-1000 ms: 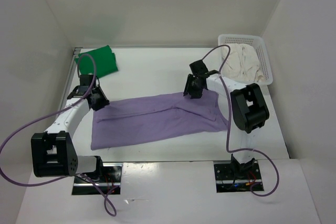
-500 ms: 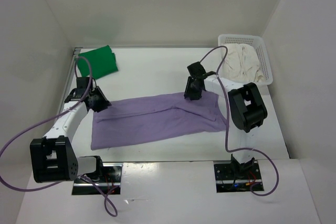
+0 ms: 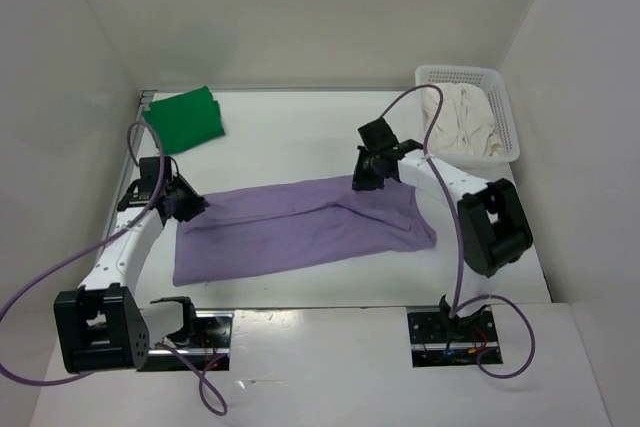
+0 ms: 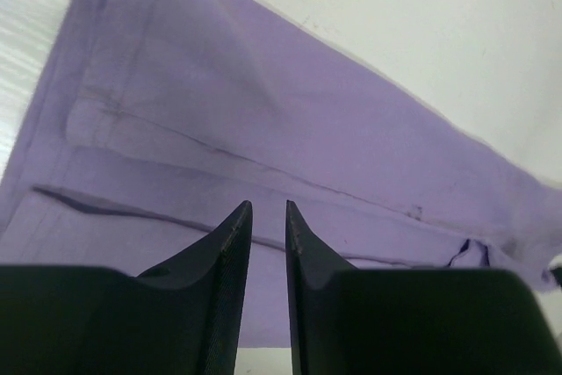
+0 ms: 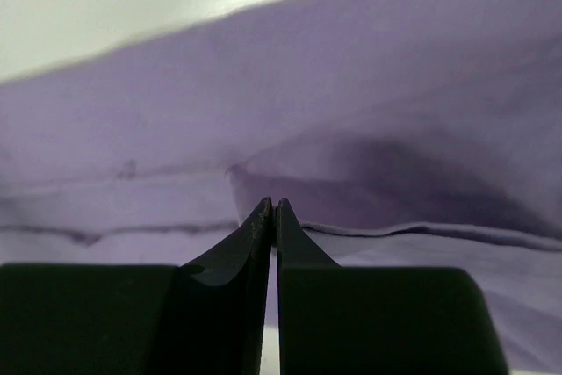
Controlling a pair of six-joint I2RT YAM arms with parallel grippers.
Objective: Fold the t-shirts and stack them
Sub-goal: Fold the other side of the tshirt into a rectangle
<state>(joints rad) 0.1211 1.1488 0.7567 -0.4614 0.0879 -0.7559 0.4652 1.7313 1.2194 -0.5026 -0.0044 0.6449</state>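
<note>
Right hand point(image 5: 273, 205) shut, apparently empty, above the lavender shirt point(image 3: 300, 227); left hand point(image 4: 268, 206) narrowly open, empty, over its corner.

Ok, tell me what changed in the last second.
The right hand closed, empty, above the lavender t-shirt, and its elbow swung out to the right. The left hand narrowed without shutting and shifted slightly left at the shirt's left end. The shirt still lies flat; the green t-shirt, the basket and the cream t-shirt in it stayed put.
</note>
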